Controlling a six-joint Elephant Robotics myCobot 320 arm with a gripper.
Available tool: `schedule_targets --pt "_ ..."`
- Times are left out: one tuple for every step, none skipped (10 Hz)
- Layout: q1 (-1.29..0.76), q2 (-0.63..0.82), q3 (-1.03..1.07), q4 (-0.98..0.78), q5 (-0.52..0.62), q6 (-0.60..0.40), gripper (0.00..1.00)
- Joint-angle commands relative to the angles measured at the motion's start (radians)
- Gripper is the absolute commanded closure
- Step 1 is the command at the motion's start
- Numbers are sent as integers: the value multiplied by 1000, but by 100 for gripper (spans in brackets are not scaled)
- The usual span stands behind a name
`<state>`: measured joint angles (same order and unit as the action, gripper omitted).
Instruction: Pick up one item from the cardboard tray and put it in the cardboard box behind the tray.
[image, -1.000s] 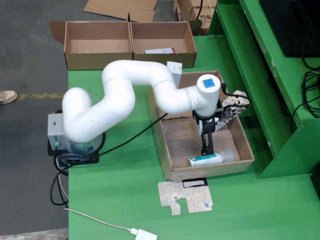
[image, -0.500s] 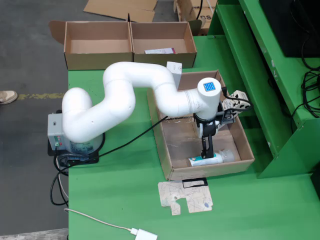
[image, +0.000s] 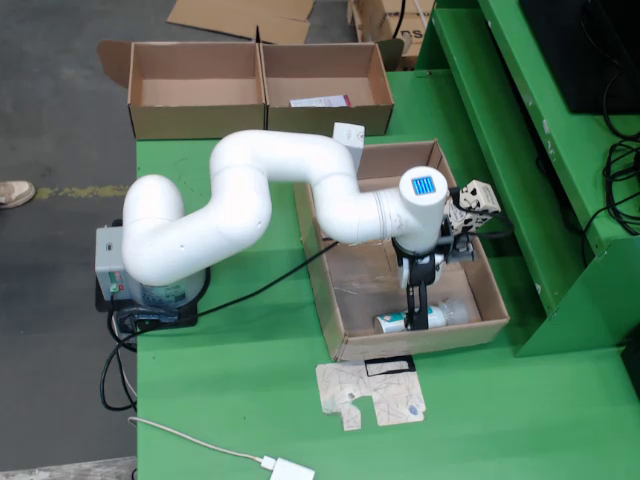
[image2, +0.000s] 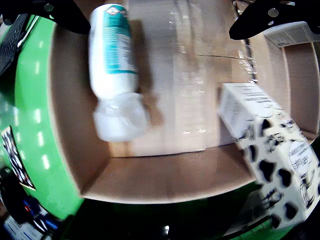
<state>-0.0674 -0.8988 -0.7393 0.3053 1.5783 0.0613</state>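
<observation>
Tray (image: 330, 300), open cardboard, on the green table (image: 240, 400) at the centre right of the fixed view; contents: one white bottle (image: 408, 321) with a teal label and clear cap, lying on its side against the near wall, and one cow-patterned carton (image: 474, 200) leaning at the far right wall. Arm (image: 260, 190), white, reaching from its base at the left of the table over the tray. Gripper (image: 416, 310), black, pointing down with its tips low over the bottle; in the wrist view the bottle (image2: 114, 65) lies at upper left, one dark finger (image2: 65, 12) showing beyond it at the top left corner and the other (image2: 265, 22) far off at the top right, so the jaws stand spread wide and hold nothing. Carton (image2: 270, 145) at the right of the wrist view, apart from the bottle. Boxes (image: 260, 90), two, side by side on the table at its far edge, the right one holding a flat packet (image: 320, 102). Step in hand, as judged: the reach for a pick, with the bottle the likely item, nothing lifted yet. Next move calls for shifting the tool so the bottle sits between the fingers, lowering, closing across its body, then lifting clear of the tray wall and carrying to a far box.
</observation>
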Motion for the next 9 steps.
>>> schedule_targets --pt "-44 -13 135 -33 1 -8 0" --pt "-49 -28 162 -45 0 -7 0" --pt "-52 -43 190 -58 -1 -6 0" --pt "-55 -56 208 -64 1 -7 0" --pt "-53 -68 222 -69 0 -7 0" --pt "-53 -68 222 -69 0 -7 0" --pt "-46 -87 227 -72 -6 -4 0" --pt "-46 -87 227 -72 -6 -4 0" --pt "-34 -87 192 -47 -16 -1 0"
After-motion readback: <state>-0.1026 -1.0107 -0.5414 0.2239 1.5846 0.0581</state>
